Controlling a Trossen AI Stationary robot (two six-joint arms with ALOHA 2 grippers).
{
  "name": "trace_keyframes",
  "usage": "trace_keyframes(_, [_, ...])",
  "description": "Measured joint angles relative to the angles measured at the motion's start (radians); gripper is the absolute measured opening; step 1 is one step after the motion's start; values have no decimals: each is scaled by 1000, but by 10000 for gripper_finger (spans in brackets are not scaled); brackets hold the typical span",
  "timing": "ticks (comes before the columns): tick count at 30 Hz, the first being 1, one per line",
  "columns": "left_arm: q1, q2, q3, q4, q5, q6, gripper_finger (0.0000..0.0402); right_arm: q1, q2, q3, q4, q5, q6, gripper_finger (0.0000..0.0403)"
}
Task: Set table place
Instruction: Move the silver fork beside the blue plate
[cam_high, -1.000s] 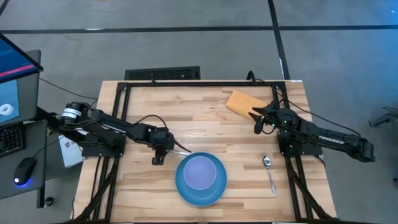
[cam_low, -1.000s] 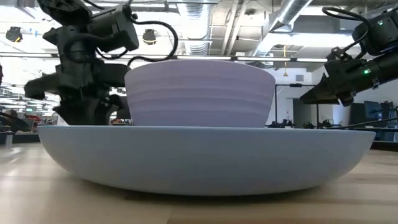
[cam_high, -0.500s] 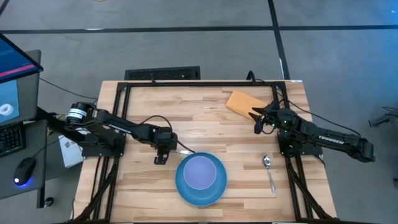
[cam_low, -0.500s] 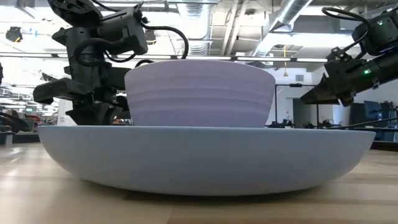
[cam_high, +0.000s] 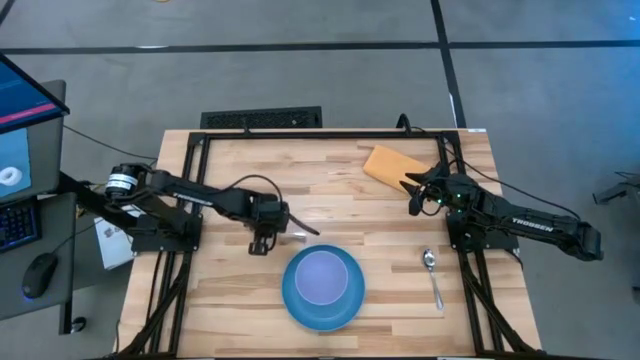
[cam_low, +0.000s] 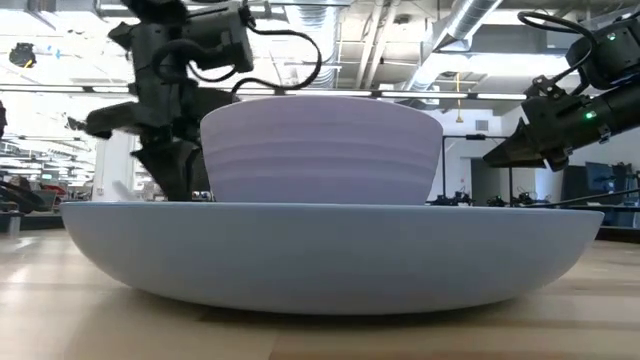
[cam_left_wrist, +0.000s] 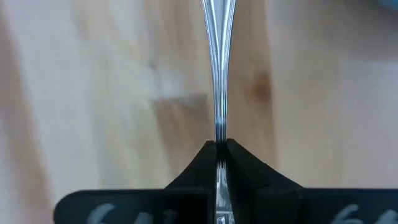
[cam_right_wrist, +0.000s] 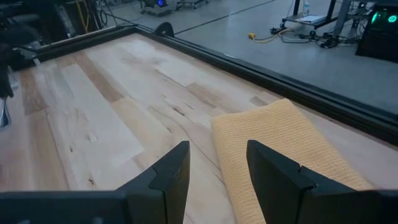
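My left gripper (cam_high: 268, 232) (cam_left_wrist: 219, 149), just left of the blue plate (cam_high: 322, 290) that carries a lavender bowl (cam_high: 322, 277) (cam_low: 322, 150), is shut on a thin silver utensil (cam_high: 300, 231). The utensil runs from the fingers toward the table's right. My right gripper (cam_high: 412, 190) (cam_right_wrist: 217, 155) hovers open at the near edge of the orange-tan pad (cam_high: 388, 162) (cam_right_wrist: 280, 143), which lies flat on the table (cam_high: 250, 170) at the far right. A spoon (cam_high: 432, 275) lies flat to the right of the plate. My left gripper pinches the utensil's thin handle (cam_left_wrist: 219, 134) between its two fingertips. The handle runs straight on from the fingers and widens farther out. The fingers come from above. I cannot tell whether the far end is clear of the table.
A black metal frame (cam_high: 300, 135) runs along the table's edges. Bare planks lie between the plate and the pad and along the far left. In the low view the plate (cam_low: 330, 255) fills the foreground and hides the tabletop behind it.
My left gripper has shut on the silver utensil. It has moved a little toward the table's right and far edges and has risen, and the utensil has gone along with it. The right arm has kept still.
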Motion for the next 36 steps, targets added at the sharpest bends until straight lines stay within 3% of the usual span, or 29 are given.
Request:
trace_keyframes(12, [153, 15, 253, -55, -47, 296, 1, 0, -1, 0, 2, 0, 35, 185])
trace_keyframes(19, [173, 151, 439, -60, -46, 412, 0, 7, -1, 0, 29, -1, 121, 185])
trace_keyframes(25, [169, 265, 568, -68, -58, 463, 0, 30, -1, 0, 174, -4, 242, 185])
trace_keyframes(29, [144, 321, 630, -97, -166, 500, 0, 32, -1, 0, 210, -5, 314, 185])
trace_keyframes(32, [126, 349, 674, -120, -203, 524, 0, 36, -1, 0, 209, -96, 433, 185])
trace_keyframes(36, [109, 356, 702, -137, -128, 526, 0, 46, 2, 0, 208, -296, 525, 185])
